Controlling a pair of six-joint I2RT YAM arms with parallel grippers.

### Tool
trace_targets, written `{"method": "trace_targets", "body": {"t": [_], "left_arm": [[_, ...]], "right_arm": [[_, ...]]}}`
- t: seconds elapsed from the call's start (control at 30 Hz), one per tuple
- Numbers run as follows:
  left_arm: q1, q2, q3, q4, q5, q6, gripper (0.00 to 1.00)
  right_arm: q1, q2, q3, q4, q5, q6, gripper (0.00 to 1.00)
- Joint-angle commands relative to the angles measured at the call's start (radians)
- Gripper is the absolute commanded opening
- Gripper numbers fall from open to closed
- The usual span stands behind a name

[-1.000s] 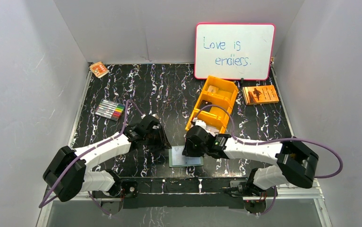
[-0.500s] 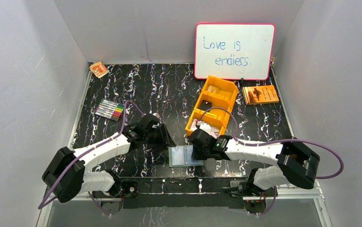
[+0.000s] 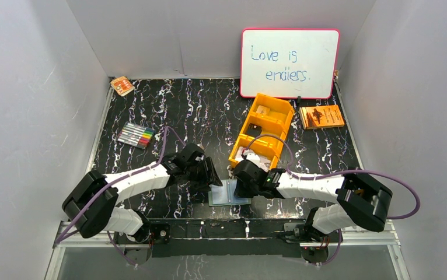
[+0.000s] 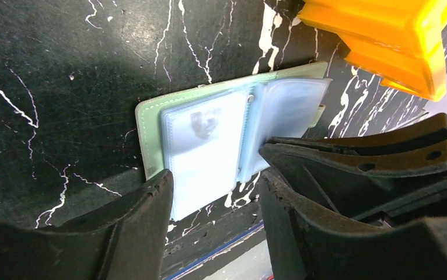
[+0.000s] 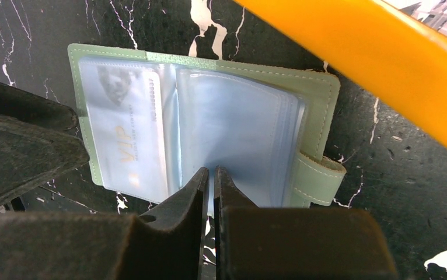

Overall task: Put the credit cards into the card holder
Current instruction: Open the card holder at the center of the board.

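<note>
The sage-green card holder (image 3: 229,193) lies open on the table near the front edge, its clear grey-blue sleeves up. One pale card with a portrait and "VIP" print (image 5: 129,131) sits in the left sleeve; it also shows in the left wrist view (image 4: 205,143). My left gripper (image 4: 215,175) is open and empty, its fingers straddling the near edge of that left page (image 3: 212,178). My right gripper (image 5: 211,170) is shut, its tips pinching the near edge of the arched right-hand sleeves (image 5: 238,134); it shows in the top view (image 3: 240,183). No other loose card is clearly visible.
An orange compartment tray (image 3: 263,129) stands just behind the right gripper, with pale items in its near compartment. An orange booklet (image 3: 321,116) and a whiteboard (image 3: 289,63) are at the back right. Markers (image 3: 135,135) and a small orange packet (image 3: 122,86) lie left.
My left gripper has moved right, up to the holder's left edge. My right gripper has shifted from over the holder's middle to its right side.
</note>
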Motion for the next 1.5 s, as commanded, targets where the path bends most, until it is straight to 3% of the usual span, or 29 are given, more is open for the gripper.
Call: {"method": "trace_targets", "body": {"t": [0.0, 0.97, 1.47], "left_arm": [[-0.004, 0.009, 0.010, -0.001, 0.015, 0.001, 0.54], [-0.030, 0.136, 0.060, 0.183, 0.150, 0.005, 0.49], [-0.030, 0.180, 0.056, 0.166, 0.118, 0.022, 0.42]], "right_arm": [[-0.001, 0.032, -0.040, -0.024, -0.007, 0.012, 0.16], [-0.001, 0.024, -0.037, -0.021, -0.016, 0.012, 0.16], [-0.001, -0.065, -0.019, -0.101, 0.019, 0.015, 0.29]]}}
